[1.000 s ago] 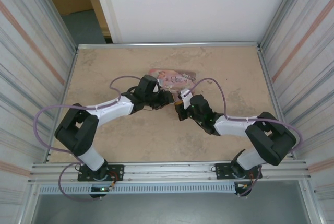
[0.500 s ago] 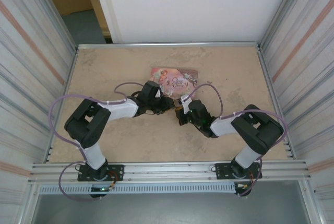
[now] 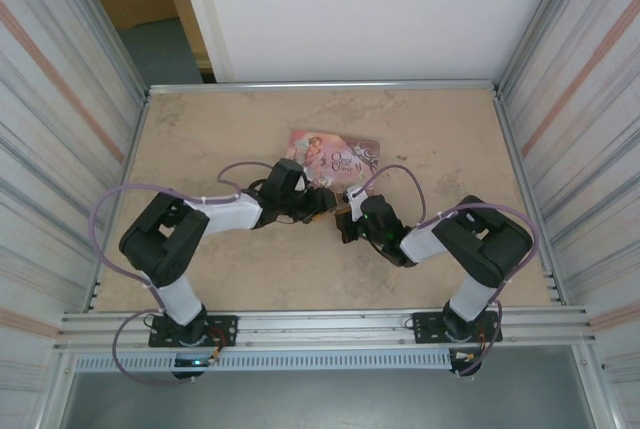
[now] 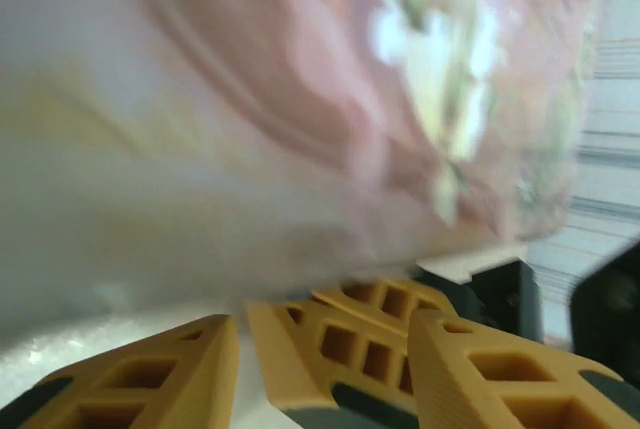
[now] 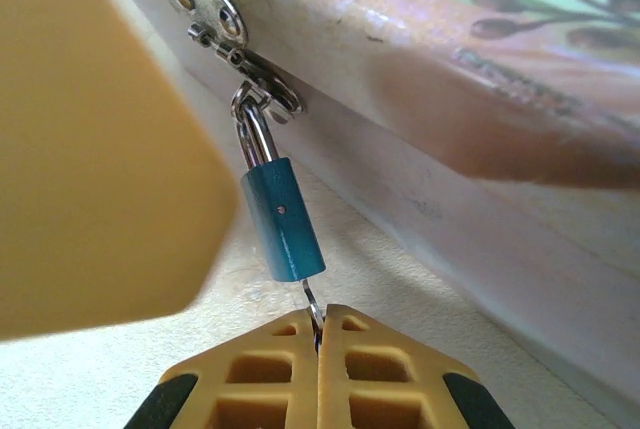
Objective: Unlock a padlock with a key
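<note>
The padlock (image 5: pixel 283 224), a tiny teal cylinder with a silver shackle, hangs from the hasp (image 5: pixel 215 17) of the pink tin (image 5: pixel 470 99). A thin metal key (image 5: pixel 311 301) sticks out of its lower end. My right gripper (image 5: pixel 319 321) is shut on that key. In the left wrist view my left gripper (image 4: pixel 330 379) is open, its fingers (image 4: pixel 150 379) wide apart close under the blurred tin (image 4: pixel 300 99). One left finger (image 5: pixel 90 149) stands just left of the padlock. From above, the left gripper (image 3: pixel 322 200) and the right gripper (image 3: pixel 346 211) meet at the tin's near edge (image 3: pixel 335 156).
The tin lies on the beige table (image 3: pixel 200 139) toward the back middle. Metal rails (image 3: pixel 320 86) and ribbed side walls (image 3: pixel 60 129) enclose the table. Purple cables (image 3: pixel 125 194) loop over both arms.
My left jaws have opened. Both arms have come down lower, and the tin has shifted slightly. The right gripper has stayed shut on the key.
</note>
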`<state>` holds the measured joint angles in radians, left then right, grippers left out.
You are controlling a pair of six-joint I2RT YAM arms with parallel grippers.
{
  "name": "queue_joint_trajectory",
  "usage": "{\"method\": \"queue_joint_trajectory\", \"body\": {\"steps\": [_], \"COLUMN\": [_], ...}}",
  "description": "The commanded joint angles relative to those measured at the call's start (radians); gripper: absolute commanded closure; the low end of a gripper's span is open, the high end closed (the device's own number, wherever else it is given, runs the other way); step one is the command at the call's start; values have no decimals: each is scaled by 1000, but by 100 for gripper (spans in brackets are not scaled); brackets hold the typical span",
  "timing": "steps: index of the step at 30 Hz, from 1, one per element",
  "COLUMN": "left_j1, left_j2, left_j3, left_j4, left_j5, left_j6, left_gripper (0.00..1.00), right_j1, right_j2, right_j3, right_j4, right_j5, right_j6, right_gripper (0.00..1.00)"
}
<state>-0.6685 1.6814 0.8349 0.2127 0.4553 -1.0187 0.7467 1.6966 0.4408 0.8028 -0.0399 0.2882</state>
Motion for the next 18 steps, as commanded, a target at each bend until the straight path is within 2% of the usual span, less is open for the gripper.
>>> {"method": "queue_joint_trajectory", "body": {"steps": [1,8,14,18], "left_j1": [14,58,103,103], "left_j2": [-101,-313,-490,-553], "left_j3": [-21,-111,-253,-327], "left_j4": [-10,-106,-56,5], "left_j5": [30,-48,-108,-124], "left_j6": [-8,28,-1,-17], "left_gripper": [48,43,40,40], "right_j1": [5,-2,-13,-39], "right_j2": [7,-41,-93,-121], "right_j3": [-1,31,83,136], "right_j4": [21,-99,-261,-387], "right_j5": [-16,-85,-157,-217], "right_j6": [31,53,103,152], "right_gripper": [100,100,100,100]}}
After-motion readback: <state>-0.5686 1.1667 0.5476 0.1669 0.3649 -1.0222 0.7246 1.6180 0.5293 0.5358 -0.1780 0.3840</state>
